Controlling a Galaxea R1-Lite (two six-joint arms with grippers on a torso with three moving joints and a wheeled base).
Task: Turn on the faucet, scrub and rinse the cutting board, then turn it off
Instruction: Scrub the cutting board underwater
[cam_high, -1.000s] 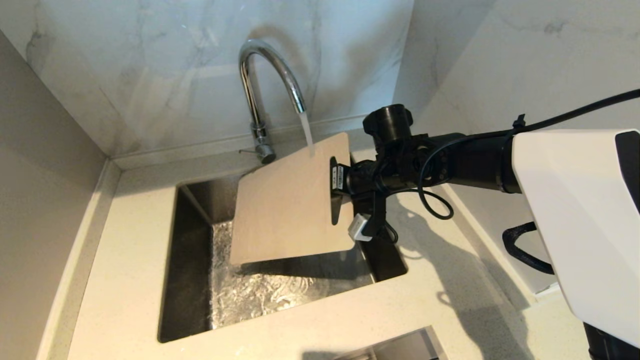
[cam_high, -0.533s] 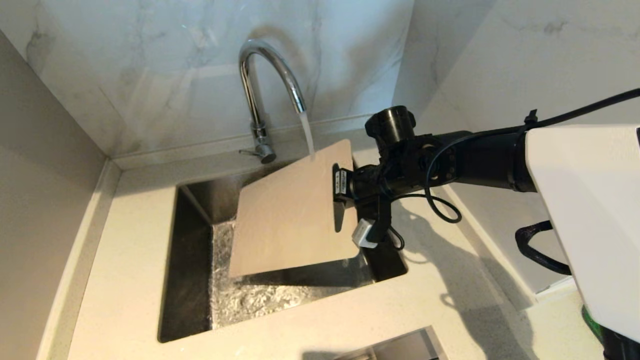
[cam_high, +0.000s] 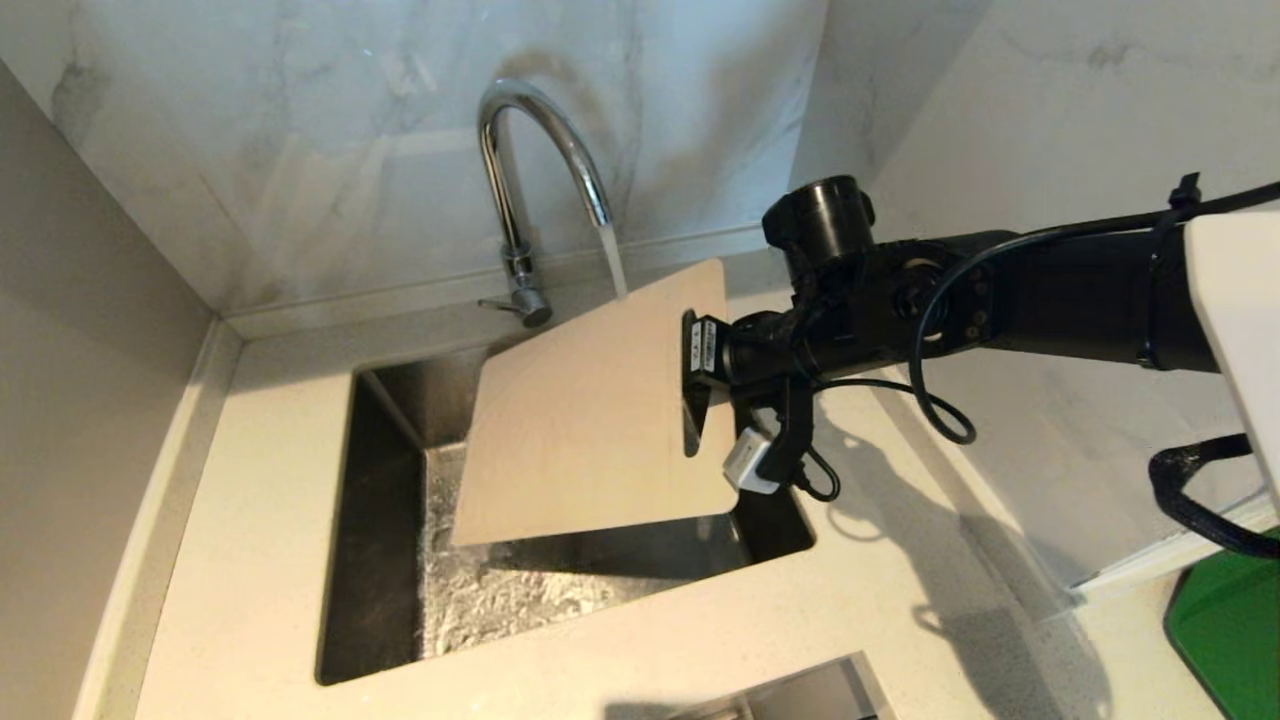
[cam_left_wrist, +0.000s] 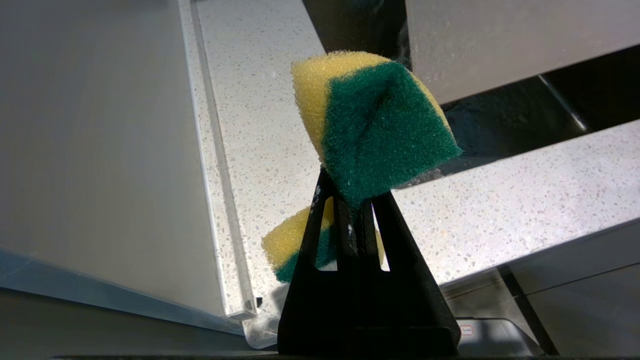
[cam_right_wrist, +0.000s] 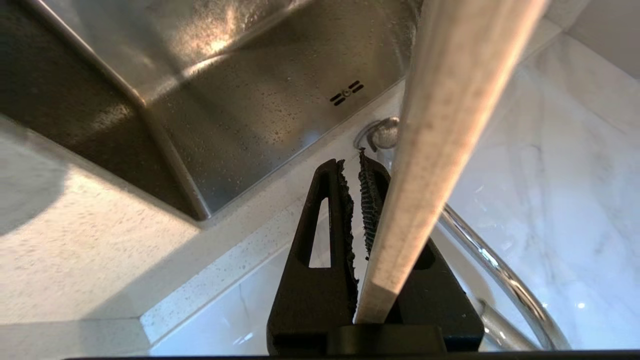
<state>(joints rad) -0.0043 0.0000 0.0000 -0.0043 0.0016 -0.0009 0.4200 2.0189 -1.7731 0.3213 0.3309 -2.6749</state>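
The right tool (cam_high: 695, 385), clamped on the cutting board (cam_high: 590, 410), has drawn it rightward, and the faucet (cam_high: 530, 180) stream now strikes at its top edge. Rinsing looks underway. The left tool (cam_left_wrist: 350, 210) sits pinched on a sponge (cam_left_wrist: 372, 125).

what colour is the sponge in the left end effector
Yellow foam with a dark green scouring side; the sponge shows best in the left wrist view.

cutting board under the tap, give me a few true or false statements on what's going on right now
1. Water runs from the faucet onto the cutting board. True.
2. The board lies flat on the sink floor. False: it is held tilted above the basin.
3. The right gripper holds the board by one short edge. True.
4. The left gripper is empty. False: its jaws clamp a yellow-and-green sponge.
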